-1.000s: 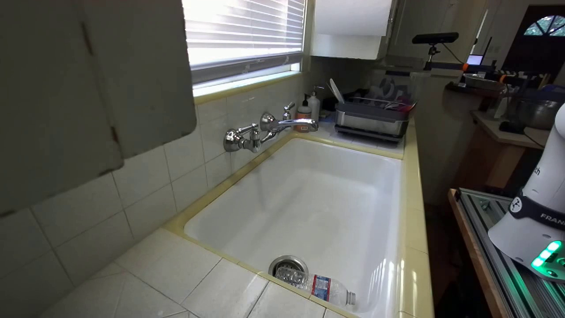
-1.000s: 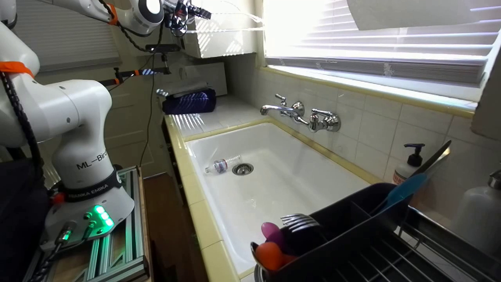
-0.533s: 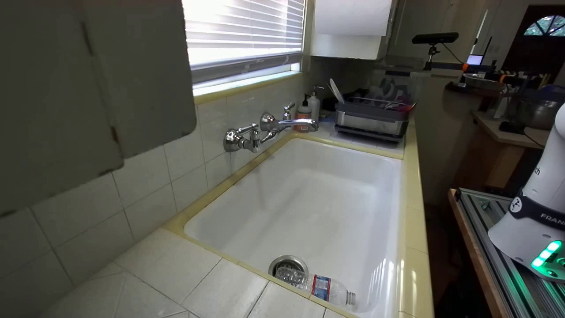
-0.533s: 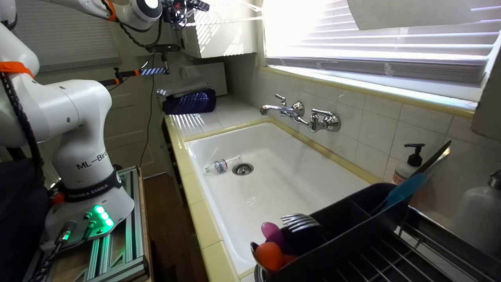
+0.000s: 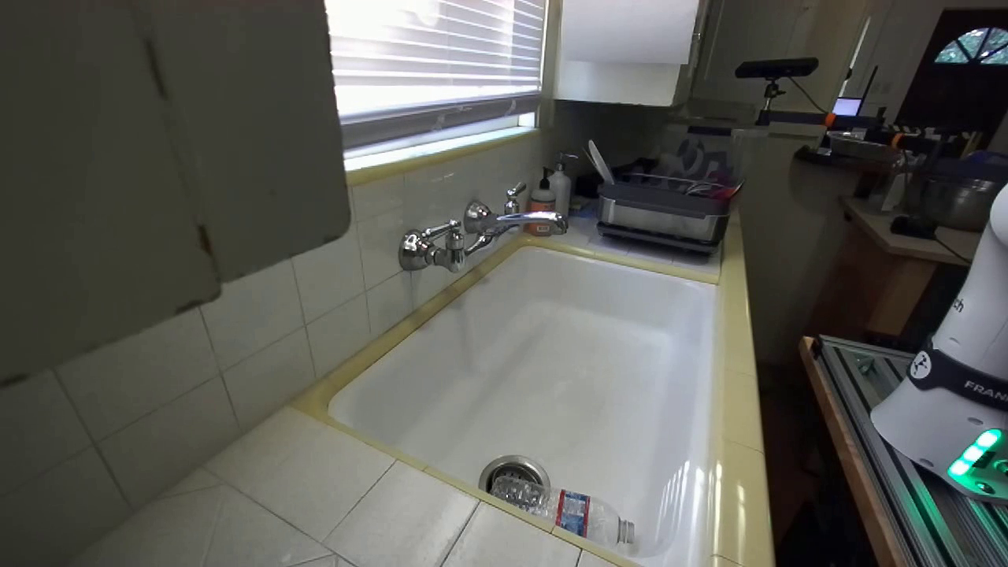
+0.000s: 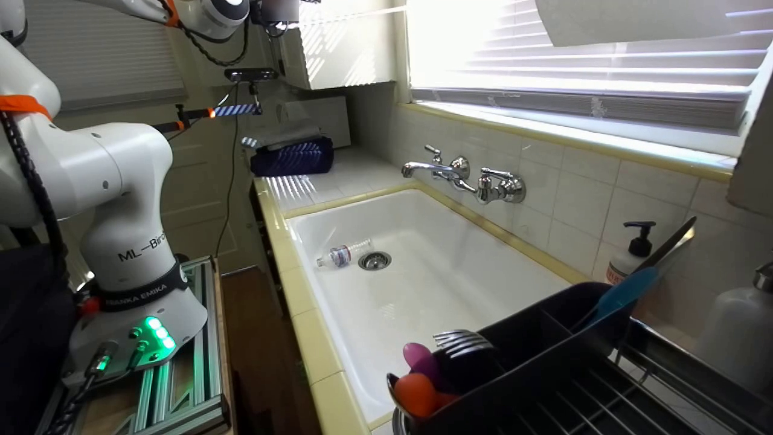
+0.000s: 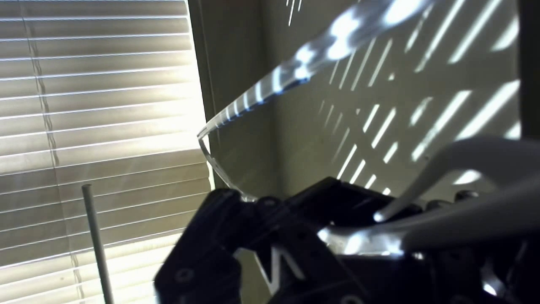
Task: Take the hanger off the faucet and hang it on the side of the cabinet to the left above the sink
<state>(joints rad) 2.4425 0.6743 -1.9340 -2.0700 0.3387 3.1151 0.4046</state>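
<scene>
The hanger (image 7: 320, 51) is a thin whitish plastic shape crossing the wrist view; its lower bar also shows at the top of an exterior view (image 6: 356, 17). My gripper (image 7: 291, 211) is shut on the hanger, with pale curved parts running out to the right of the dark fingers. In an exterior view the gripper (image 6: 275, 12) is partly cut off at the top edge, beside the cabinet (image 6: 347, 57). The cabinet side (image 7: 310, 139) carries sunlight stripes in the wrist view. The chrome faucet (image 6: 429, 168) has nothing hanging on it. The sink (image 5: 583, 378) lies below.
A plastic bottle (image 6: 341, 256) lies in the sink by the drain. A dish rack (image 5: 665, 216) with utensils and soap bottles (image 5: 543, 201) stand at the far end. A folded dark blue cloth (image 6: 293, 158) lies on the counter. Window blinds (image 7: 97, 105) adjoin the cabinet.
My gripper has risen slightly and shifted a little left in an exterior view. The hanger has moved up with it, so more of it is cut off at the top edge.
</scene>
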